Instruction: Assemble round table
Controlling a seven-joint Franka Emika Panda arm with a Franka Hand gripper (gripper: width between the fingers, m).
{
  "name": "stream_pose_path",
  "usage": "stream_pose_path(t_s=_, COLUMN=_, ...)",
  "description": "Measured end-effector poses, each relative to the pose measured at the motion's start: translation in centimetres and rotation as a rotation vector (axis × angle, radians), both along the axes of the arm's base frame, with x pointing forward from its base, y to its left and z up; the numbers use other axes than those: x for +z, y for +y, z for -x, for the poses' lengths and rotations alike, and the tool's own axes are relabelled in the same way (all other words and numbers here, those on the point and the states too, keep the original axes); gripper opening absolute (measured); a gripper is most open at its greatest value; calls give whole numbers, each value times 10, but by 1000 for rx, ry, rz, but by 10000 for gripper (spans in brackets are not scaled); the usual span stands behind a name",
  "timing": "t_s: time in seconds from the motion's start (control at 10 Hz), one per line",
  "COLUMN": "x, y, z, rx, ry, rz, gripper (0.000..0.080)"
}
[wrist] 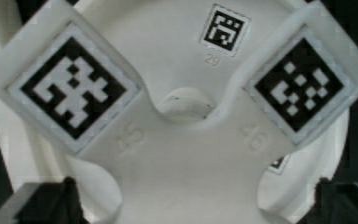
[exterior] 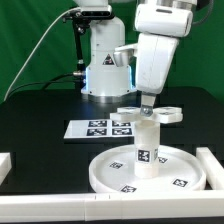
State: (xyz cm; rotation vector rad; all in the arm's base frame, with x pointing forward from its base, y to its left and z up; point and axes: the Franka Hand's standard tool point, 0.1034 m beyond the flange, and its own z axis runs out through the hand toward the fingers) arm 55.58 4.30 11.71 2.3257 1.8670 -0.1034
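In the exterior view the round table's large rimmed disc [exterior: 108,173] lies on the black table near the front. The short cylindrical leg [exterior: 146,146] stands upright on its middle. The cross-shaped base [exterior: 156,114] sits on top of the leg. My gripper [exterior: 147,103] hangs straight down over the base, very close to it. The wrist view is filled by the base [wrist: 185,140] with its tagged arms, the leg showing below between them. My gripper [wrist: 194,206] is open, and its dark fingers [wrist: 60,203] stand on either side of the middle of the base.
The marker board [exterior: 100,128] lies flat behind the disc. White straight rails stand at the exterior view's left [exterior: 5,166] and right [exterior: 211,166]. The arm's own pedestal [exterior: 105,68] rises at the back, before a green curtain.
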Motion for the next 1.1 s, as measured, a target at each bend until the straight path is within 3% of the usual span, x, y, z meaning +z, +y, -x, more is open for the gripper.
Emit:
stream_pose_path(t_s=0.5, x=-9, y=-9, z=-2, rx=-31, ry=7, rz=8, gripper=649)
stream_pose_path(t_s=0.6, x=-9, y=-9, z=-2, rx=-45, ry=5, rz=8, gripper=513)
stream_pose_path(t_s=0.7, x=-9, y=-9, z=-2, rx=-46, ry=5, rz=8, gripper=446)
stream_pose_path(t_s=1.1, x=-9, y=-9, z=-2, rx=-309, ry=-39, rz=-3, gripper=446)
